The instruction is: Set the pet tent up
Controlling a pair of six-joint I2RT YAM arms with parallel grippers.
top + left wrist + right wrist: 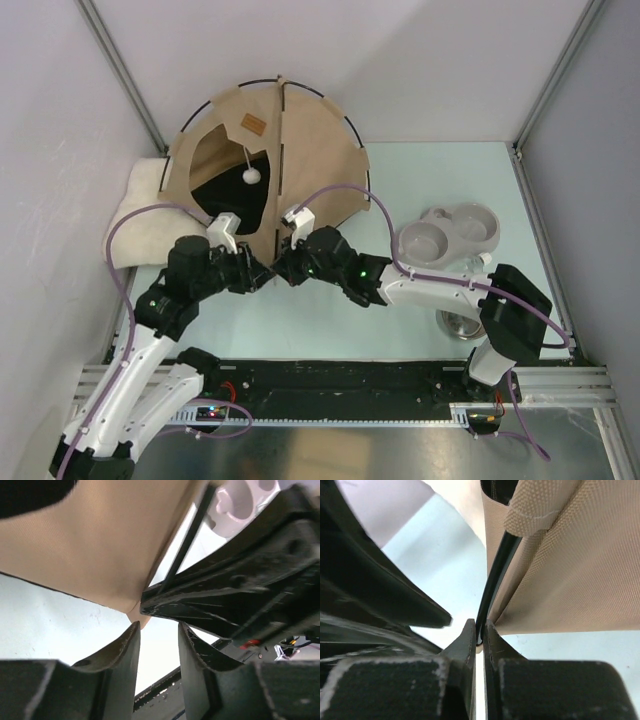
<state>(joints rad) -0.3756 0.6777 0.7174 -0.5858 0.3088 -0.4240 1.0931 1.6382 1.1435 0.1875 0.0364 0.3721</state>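
We see L gripper (159, 629) spread, empty, mid-frame below pet tent (100, 545) corner. R gripper (479, 630) pinches its pole (495, 580).

pet tent (310, 140) showing tan beige, black trim edging | label patch (252, 124) showing brown | pompom (252, 176) showing white | cushion (135, 210) showing cream-white | double bowl (452, 232) showing pale grey | table (300, 330) showing light blue

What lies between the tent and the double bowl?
Only a strip of bare table lies between tent and bowl, with a purple cable looping over it. The top view shows this.
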